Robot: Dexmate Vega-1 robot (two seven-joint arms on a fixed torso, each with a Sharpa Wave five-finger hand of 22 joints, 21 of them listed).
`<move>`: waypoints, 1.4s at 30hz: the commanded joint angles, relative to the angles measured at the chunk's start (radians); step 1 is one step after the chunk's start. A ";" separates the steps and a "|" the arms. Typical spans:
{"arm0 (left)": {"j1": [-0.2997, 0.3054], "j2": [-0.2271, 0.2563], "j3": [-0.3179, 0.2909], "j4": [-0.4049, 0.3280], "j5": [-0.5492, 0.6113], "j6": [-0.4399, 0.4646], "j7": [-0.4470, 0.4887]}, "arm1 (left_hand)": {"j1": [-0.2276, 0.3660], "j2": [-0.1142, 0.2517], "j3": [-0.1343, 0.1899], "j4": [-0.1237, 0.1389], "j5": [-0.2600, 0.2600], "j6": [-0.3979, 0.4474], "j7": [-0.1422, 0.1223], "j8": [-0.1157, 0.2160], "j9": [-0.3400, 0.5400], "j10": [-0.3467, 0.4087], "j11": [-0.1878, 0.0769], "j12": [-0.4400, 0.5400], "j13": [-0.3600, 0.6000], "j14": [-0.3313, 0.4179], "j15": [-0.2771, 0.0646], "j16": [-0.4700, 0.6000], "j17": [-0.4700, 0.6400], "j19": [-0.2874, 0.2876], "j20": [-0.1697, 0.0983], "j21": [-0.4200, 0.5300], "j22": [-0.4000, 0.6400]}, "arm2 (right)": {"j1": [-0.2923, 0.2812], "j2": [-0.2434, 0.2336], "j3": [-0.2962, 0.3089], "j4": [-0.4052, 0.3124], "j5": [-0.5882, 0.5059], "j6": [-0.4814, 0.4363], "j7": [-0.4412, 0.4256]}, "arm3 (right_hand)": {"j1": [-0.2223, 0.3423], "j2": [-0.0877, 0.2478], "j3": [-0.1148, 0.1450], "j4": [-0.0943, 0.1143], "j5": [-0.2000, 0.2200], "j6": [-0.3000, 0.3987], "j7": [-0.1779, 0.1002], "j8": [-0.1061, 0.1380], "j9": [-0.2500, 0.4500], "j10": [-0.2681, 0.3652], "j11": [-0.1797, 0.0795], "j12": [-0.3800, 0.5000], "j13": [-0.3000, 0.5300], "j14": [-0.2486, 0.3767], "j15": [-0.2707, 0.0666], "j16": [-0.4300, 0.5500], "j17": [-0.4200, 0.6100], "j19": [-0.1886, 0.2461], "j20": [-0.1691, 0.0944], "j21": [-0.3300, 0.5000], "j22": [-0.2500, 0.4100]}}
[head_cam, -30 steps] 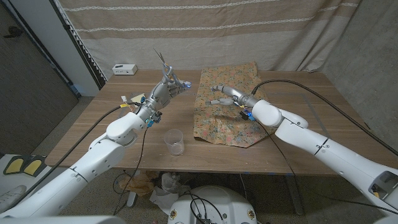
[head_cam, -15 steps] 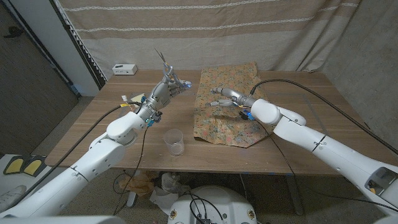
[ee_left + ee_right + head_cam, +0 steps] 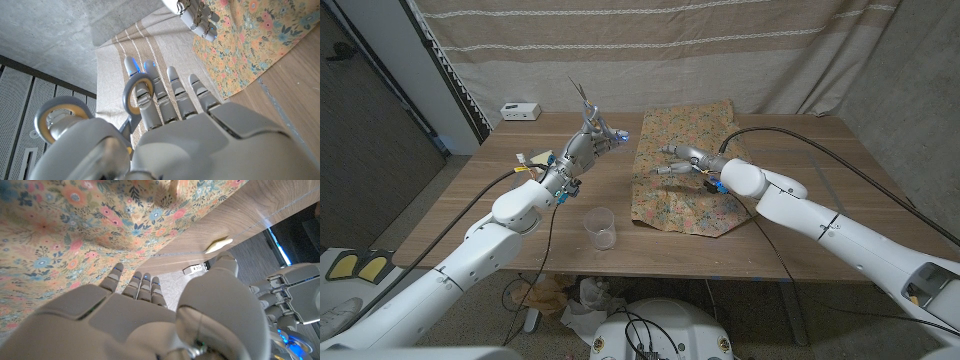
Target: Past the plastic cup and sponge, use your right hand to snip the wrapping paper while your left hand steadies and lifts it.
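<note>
Oddly, left hand (image 3: 588,140) grips scissors (image 3: 582,100) — wrapping paper (image 3: 685,190) beside

At frame centre lies a tan paper (image 3: 686,180) printed with small pink, blue and white flowers. The table (image 3: 510,225) is brown wood; the cup (image 3: 601,229) clear; scissors (image 3: 95,117) grey with yellow-lined loops.

The table (image 3: 800,215) is seen from above by the head camera, facing the curtain (image 3: 650,50). The left wrist camera sits close behind the left hand (image 3: 170,125), the right behind the right hand (image 3: 145,315). The paper (image 3: 685,170) (image 3: 250,45) (image 3: 65,235) is shared by all views.
</note>
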 commanded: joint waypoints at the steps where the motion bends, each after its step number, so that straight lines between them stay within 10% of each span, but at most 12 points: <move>1: 0.005 0.000 0.000 0.000 -0.004 -0.005 -0.005 | 0.009 0.004 -0.002 0.004 0.007 -0.049 0.060 0.008 0.003 0.011 -0.011 0.007 0.002 0.010 -0.079 0.004 -0.001 -0.003 0.003 0.003 0.003 | 0.025 0.003 -0.030 0.003 -0.023 -0.056 0.027 | -0.006 0.000 -0.009 0.001 0.006 -0.015 0.000 0.003 0.004 -0.024 0.005 -0.003 0.000 0.003 0.011 -0.001 0.003 0.009 0.012 0.007 0.001; 21: 0.006 0.002 -0.003 0.010 -0.008 -0.013 -0.015 | 0.011 0.004 -0.003 0.006 0.011 -0.045 0.057 0.009 0.002 0.012 -0.012 0.014 0.002 0.012 -0.081 0.003 -0.002 -0.002 0.002 0.004 0.002 | 0.060 0.009 -0.087 -0.006 -0.106 -0.128 0.059 | 0.002 0.008 -0.013 -0.003 0.009 0.008 0.017 0.023 0.007 0.018 0.018 0.032 0.001 0.013 -0.021 0.009 0.008 0.032 0.021 0.010 0.002; 26: 0.004 0.002 -0.003 0.013 -0.010 -0.012 -0.018 | 0.011 0.004 -0.003 0.007 0.012 -0.040 0.057 0.010 0.001 0.020 -0.013 0.015 -0.003 0.014 -0.081 0.003 -0.002 0.000 0.001 0.005 0.001 | 0.075 0.013 -0.105 -0.005 -0.131 -0.154 0.076 | 0.010 0.009 -0.013 -0.008 0.011 -0.008 0.003 0.020 0.009 -0.002 0.006 0.032 0.006 0.022 0.038 0.012 0.009 0.035 0.047 0.006 0.001; 38: -0.002 -0.003 0.000 0.024 -0.013 -0.011 -0.020 | 0.013 0.005 -0.002 0.007 0.014 -0.037 0.055 0.010 0.001 0.022 -0.011 0.020 -0.003 0.014 -0.081 0.003 -0.002 0.000 0.000 0.006 0.001 | 0.116 0.024 -0.147 0.009 -0.167 -0.192 0.139 | 0.029 0.018 -0.007 -0.016 0.014 -0.048 0.000 0.011 0.011 -0.038 0.000 0.026 0.010 0.022 0.036 0.011 0.010 0.063 0.046 0.014 0.004; 42: -0.005 -0.005 0.002 0.029 -0.013 -0.011 -0.022 | 0.013 0.005 -0.002 0.008 0.015 -0.037 0.055 0.010 0.001 0.021 -0.010 0.020 -0.004 0.015 -0.082 0.003 -0.002 0.000 0.000 0.006 0.000 | 0.128 0.027 -0.156 0.017 -0.172 -0.194 0.156 | 0.069 0.041 0.010 -0.035 0.014 -0.098 -0.074 0.014 0.017 -0.082 -0.086 0.029 0.023 0.014 -0.018 0.012 0.013 0.115 0.048 0.024 0.007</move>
